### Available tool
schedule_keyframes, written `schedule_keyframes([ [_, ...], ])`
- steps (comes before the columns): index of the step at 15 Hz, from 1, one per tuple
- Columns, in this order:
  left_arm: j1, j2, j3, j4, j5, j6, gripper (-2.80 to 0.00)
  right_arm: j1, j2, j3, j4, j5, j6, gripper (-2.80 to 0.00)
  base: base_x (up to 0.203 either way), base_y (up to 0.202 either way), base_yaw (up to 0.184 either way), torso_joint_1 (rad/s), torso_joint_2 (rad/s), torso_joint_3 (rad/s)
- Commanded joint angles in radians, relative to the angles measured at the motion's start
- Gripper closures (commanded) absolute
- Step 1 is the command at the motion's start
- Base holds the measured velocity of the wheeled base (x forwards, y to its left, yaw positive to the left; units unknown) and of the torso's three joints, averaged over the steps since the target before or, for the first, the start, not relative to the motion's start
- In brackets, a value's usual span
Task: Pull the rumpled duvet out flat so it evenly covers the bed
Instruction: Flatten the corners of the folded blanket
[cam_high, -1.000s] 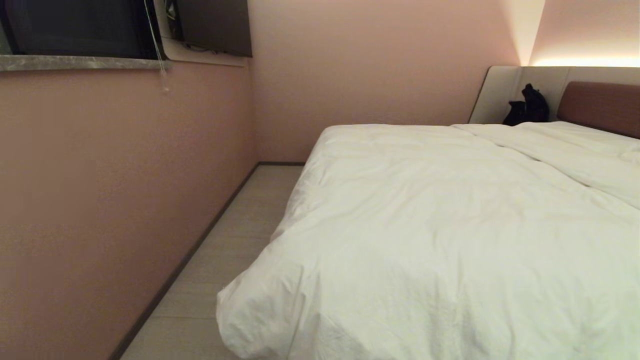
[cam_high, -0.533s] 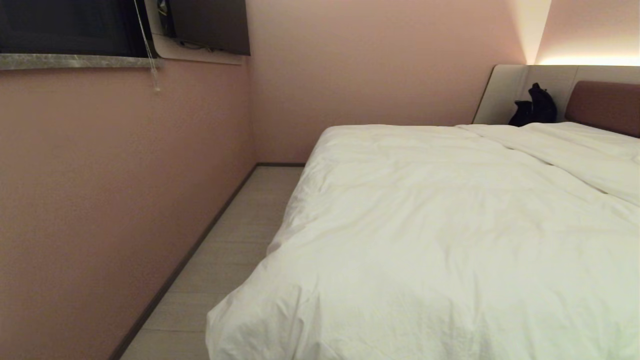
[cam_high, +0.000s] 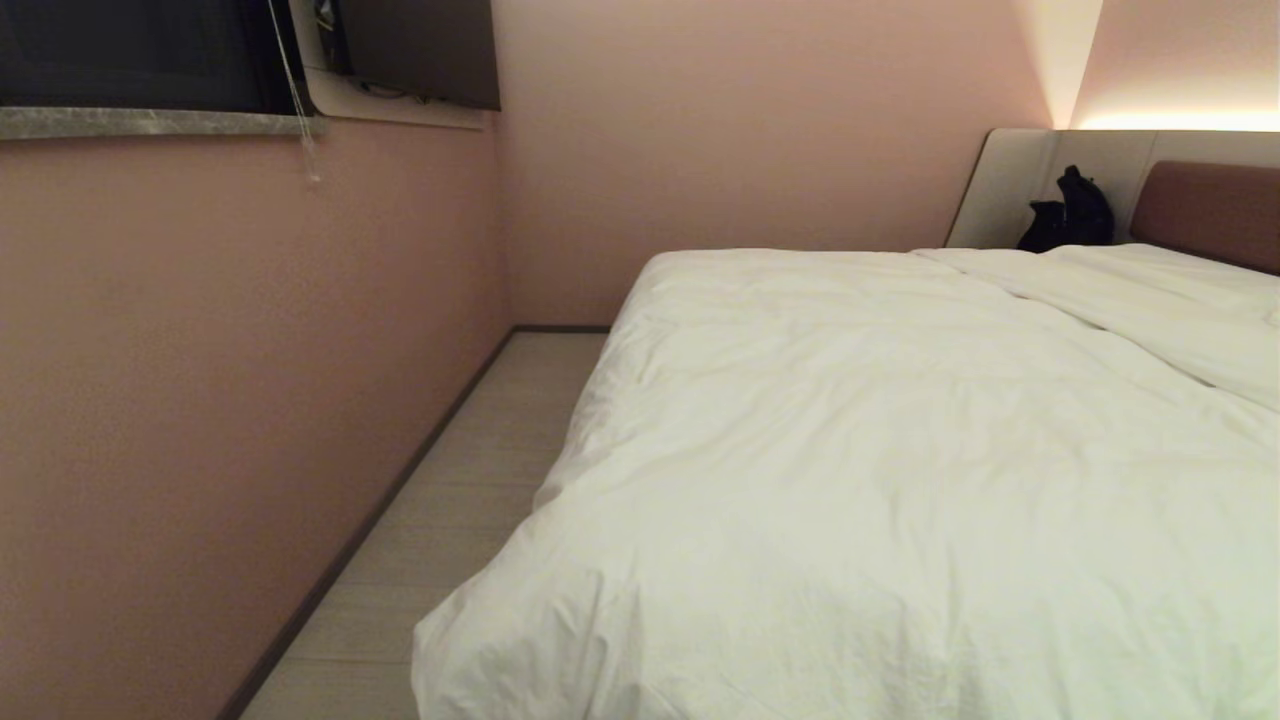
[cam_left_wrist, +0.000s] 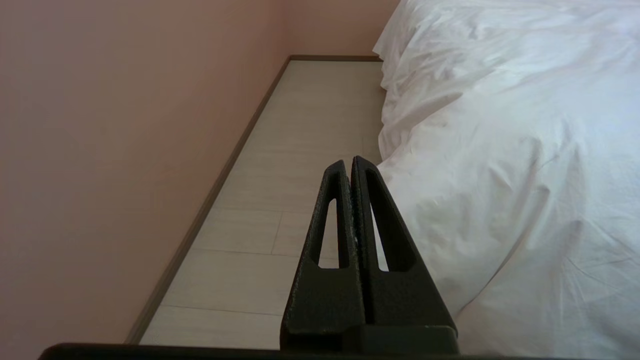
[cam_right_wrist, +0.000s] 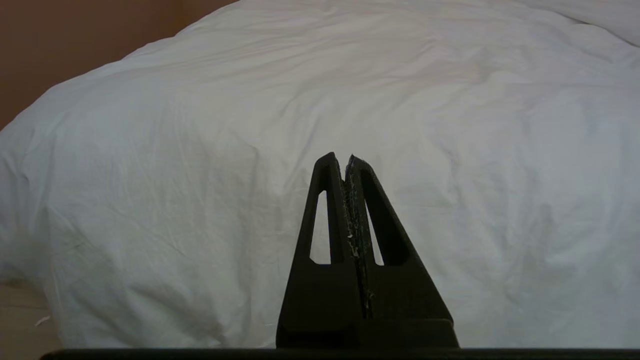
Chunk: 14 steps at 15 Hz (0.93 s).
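Note:
The white puffy duvet (cam_high: 880, 470) lies spread over the bed and hangs over its near corner and left side, with soft wrinkles. The bed's brown headboard (cam_high: 1210, 210) shows at the far right. Neither arm appears in the head view. My left gripper (cam_left_wrist: 349, 165) is shut and empty, held over the floor strip just beside the duvet's hanging corner (cam_left_wrist: 480, 210). My right gripper (cam_right_wrist: 341, 159) is shut and empty too, pointing at the duvet's (cam_right_wrist: 350, 100) draped near side without touching it.
A pink wall (cam_high: 230, 380) runs close along the bed's left side, leaving a narrow strip of pale floor (cam_high: 450, 520). A dark window with a stone sill (cam_high: 150, 122) is set in that wall. A black bag (cam_high: 1070, 212) sits by the pale headboard surround (cam_high: 1010, 180).
The whole head view shifted slightly between one second ago and half a second ago, so the camera moved. Since then nothing has moved.

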Motion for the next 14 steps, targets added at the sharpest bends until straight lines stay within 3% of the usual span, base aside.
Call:
schedule_keyframes([
  [1,0.0,0.0,-0.004,0.002,0.0,0.004,0.0,0.0,0.0,0.0,0.0,0.0,0.0,0.0,0.0,0.0,0.0,0.0,0.0,0.0],
  [5,-0.001,0.004,-0.035,0.015,-0.01,-0.006,0.0,0.0,0.0,0.0,0.0,-0.001,0.008,0.0,0.0,0.0,0.0,0.0,0.0,0.0],
  [8,-0.001,0.054,-0.276,0.114,-0.052,-0.128,0.0,0.0,0.0,0.0,0.0,-0.001,0.006,0.0,0.0,0.0,0.0,0.0,0.0,0.0],
  [10,-0.001,0.171,-0.396,0.183,-0.147,-0.194,0.0,0.0,0.0,0.0,0.0,-0.001,0.006,0.0,0.0,0.0,0.0,0.0,0.0,0.0],
  [14,-0.001,0.525,-0.49,0.201,-0.372,-0.312,0.0,0.0,0.0,0.0,0.0,-0.001,0.006,0.0,0.0,0.0,0.0,0.0,0.0,0.0],
])
